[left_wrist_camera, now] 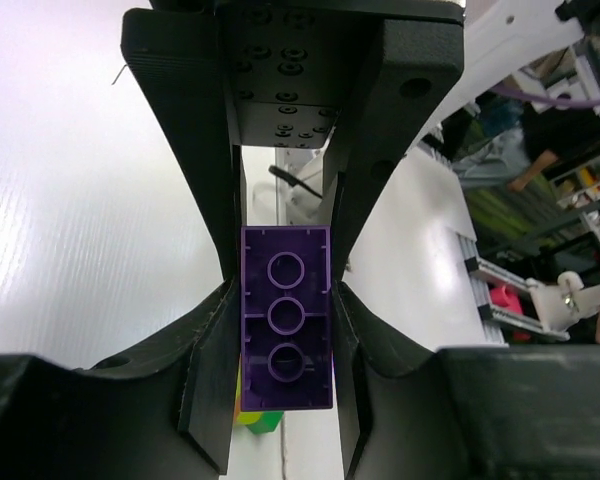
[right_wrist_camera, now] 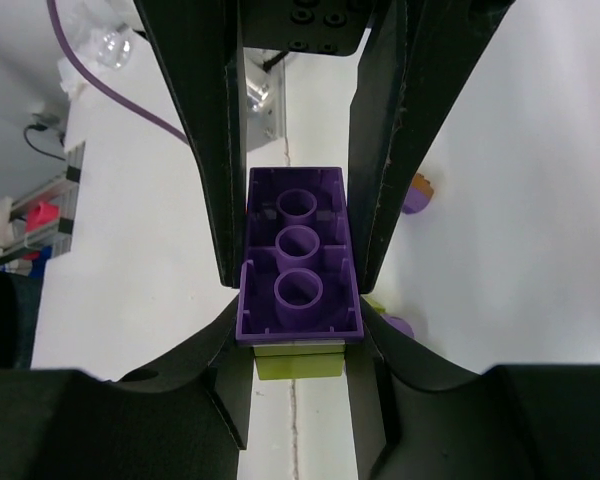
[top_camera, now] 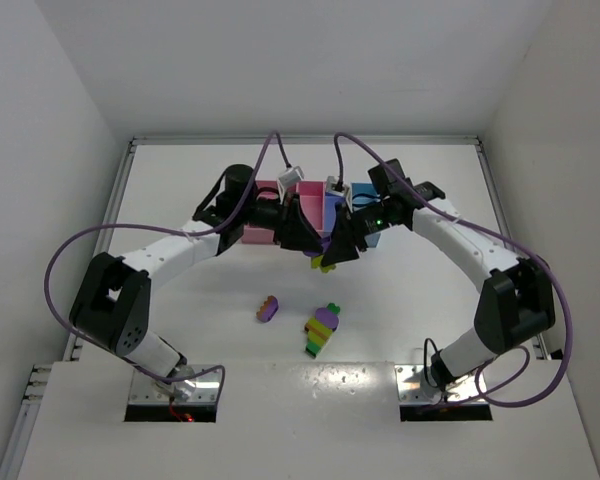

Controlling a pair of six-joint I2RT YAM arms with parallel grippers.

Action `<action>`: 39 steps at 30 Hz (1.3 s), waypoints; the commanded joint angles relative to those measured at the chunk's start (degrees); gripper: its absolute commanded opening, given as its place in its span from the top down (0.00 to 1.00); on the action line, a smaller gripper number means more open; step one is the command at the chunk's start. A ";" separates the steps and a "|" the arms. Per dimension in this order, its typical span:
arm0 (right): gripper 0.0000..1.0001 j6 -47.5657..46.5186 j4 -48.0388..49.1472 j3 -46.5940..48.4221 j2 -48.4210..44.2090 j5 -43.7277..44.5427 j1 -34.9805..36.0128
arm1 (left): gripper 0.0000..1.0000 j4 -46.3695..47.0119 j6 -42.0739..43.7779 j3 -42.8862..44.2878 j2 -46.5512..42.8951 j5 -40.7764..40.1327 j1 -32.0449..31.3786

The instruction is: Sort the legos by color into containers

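My two grippers meet nose to nose just in front of the bins. My left gripper [top_camera: 302, 235] [left_wrist_camera: 285, 310] is shut on a purple lego [left_wrist_camera: 286, 330], seen from its hollow underside, with a yellow-green and orange bit [left_wrist_camera: 255, 418] below it. My right gripper [top_camera: 344, 240] [right_wrist_camera: 298, 300] is shut on a purple lego [right_wrist_camera: 300, 285] with a yellow-green lego [right_wrist_camera: 298, 362] stuck to it. That yellow-green piece [top_camera: 327, 263] shows under the grippers in the top view. The row of containers stands behind: wide pink [top_camera: 263, 214], narrow pink [top_camera: 308, 190], blue [top_camera: 331, 208], light blue [top_camera: 364, 192].
Two lego clumps lie on the table nearer the arm bases: a purple and orange one [top_camera: 268, 309] [right_wrist_camera: 417, 194] and a multicoloured one [top_camera: 322, 331]. White walls close in the table on the left, right and back.
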 commanded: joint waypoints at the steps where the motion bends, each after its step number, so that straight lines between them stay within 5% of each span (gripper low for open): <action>1: 0.91 1.73 2.05 -0.06 -1.14 -6.19 -0.77 | 1.00 8.58 -7.08 -0.99 -0.25 -1.43 2.71; 13: 0.99 -4.50 -5.15 -5.06 -4.30 -3.83 -4.28 | 1.00 14.13 -10.69 -0.56 -0.86 -12.06 6.85; 21: 1.00 -6.18 -7.09 -11.92 -10.10 -0.32 -9.37 | 1.00 4.94 -3.06 6.02 4.49 -20.40 3.96; 32: 1.00 26.32 15.93 -16.06 -15.03 6.37 -18.95 | 1.00 -12.14 3.90 30.27 25.83 -46.42 -4.84; 39: 1.00 36.70 22.26 -16.06 -15.03 5.06 -22.12 | 1.00 -15.66 3.90 32.84 30.59 -55.83 -4.84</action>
